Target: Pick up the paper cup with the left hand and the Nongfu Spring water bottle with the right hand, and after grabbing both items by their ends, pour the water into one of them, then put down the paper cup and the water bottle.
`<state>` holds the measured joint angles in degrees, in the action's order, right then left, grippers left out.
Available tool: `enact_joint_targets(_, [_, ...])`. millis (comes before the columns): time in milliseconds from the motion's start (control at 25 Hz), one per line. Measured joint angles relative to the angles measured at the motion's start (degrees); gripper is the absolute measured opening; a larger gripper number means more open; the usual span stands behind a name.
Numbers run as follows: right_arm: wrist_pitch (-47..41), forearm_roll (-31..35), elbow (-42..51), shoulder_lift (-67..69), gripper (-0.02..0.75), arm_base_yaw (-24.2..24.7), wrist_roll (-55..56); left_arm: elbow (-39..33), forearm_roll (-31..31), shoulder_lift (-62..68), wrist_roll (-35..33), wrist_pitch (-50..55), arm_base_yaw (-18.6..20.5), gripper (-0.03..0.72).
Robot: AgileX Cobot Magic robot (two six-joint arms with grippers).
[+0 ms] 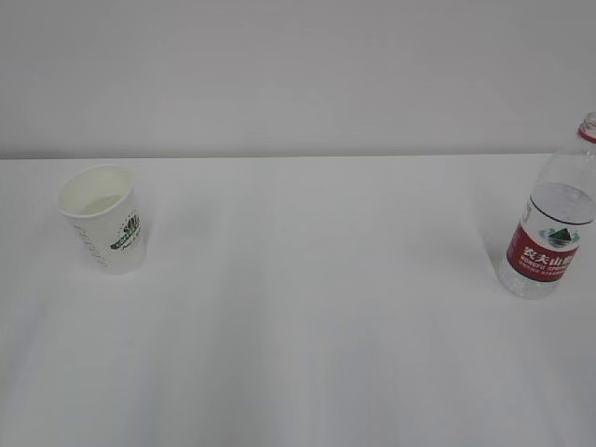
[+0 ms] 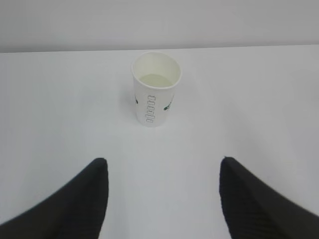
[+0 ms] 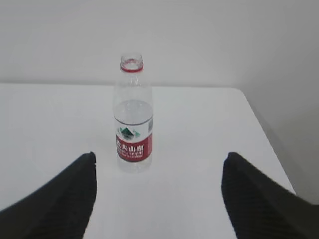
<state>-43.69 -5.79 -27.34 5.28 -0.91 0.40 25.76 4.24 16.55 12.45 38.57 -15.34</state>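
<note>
The white paper cup (image 1: pixel 102 217) with a green logo stands upright on the left of the white table; a little clear water shows at its bottom. In the left wrist view the paper cup (image 2: pixel 155 88) is ahead of my left gripper (image 2: pixel 163 164), which is open and well short of it, holding nothing. The Nongfu Spring water bottle (image 1: pixel 554 219) stands upright at the right edge, uncapped, with a red neck ring and red label, partly filled. In the right wrist view the bottle (image 3: pixel 133 115) stands ahead of my open right gripper (image 3: pixel 158 158), apart from it. Neither gripper appears in the exterior view.
The white table (image 1: pixel 317 307) runs back to a plain pale wall. Its right edge and far right corner (image 3: pixel 239 92) show in the right wrist view, not far right of the bottle.
</note>
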Motion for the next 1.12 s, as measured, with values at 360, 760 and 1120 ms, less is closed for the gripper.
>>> enact_joint_targets(360, [-9.3,-0.3,-0.4,-1.3,0.588,0.0,0.0,0.0,-1.3,-8.8,0.0,5.3,0.0,0.507])
enact_joint_targets(760, [-16.1,-0.5,-2.6,-6.2,0.588,0.0,0.0,2.6,-3.0,-11.1,0.0,6.1,0.0,0.506])
enact_joint_targets(1120, [-20.8,-0.7,-2.6,-6.2,0.588,0.0,0.0,6.9,-0.3,-11.1,-0.1,15.7,0.0,0.503])
